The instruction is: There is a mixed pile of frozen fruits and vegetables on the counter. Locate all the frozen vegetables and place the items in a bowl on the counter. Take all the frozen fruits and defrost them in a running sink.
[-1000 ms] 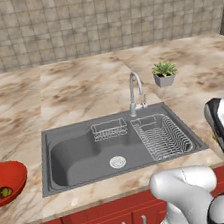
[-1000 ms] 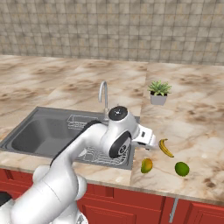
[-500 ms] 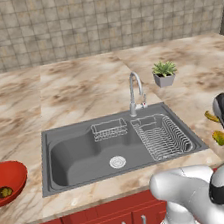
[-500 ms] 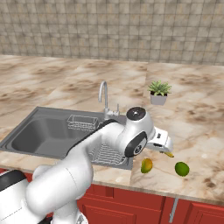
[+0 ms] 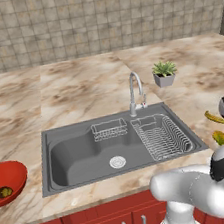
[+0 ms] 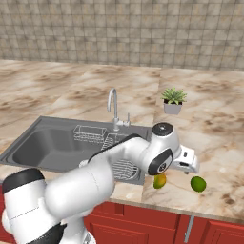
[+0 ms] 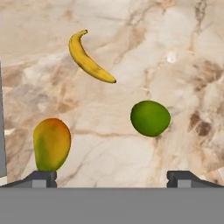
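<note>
Three pieces lie apart on the tabletop (image 7: 131,39) under my gripper (image 7: 112,177), jaws spread wide and empty so I can choose one: banana (image 7: 89,59) slanting with its dark tip toward me, oval fruit (image 7: 51,143) lengthwise beside one fingertip (image 7: 41,177), round green vegetable (image 7: 150,117) between, all right of the sink (image 6: 52,147)

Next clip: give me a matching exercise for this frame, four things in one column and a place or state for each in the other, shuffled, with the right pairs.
Things:
1. banana
2. red bowl
3. plant pot
4. gripper

Places or states:
A. on the counter behind the sink, near the tap
B. open, above the produce
C. at the counter's left end, a small green item inside
D. on the counter beside the yellow-green oval fruit and the round green item

Pairs: 1-D, 2-C, 3-A, 4-B
</note>
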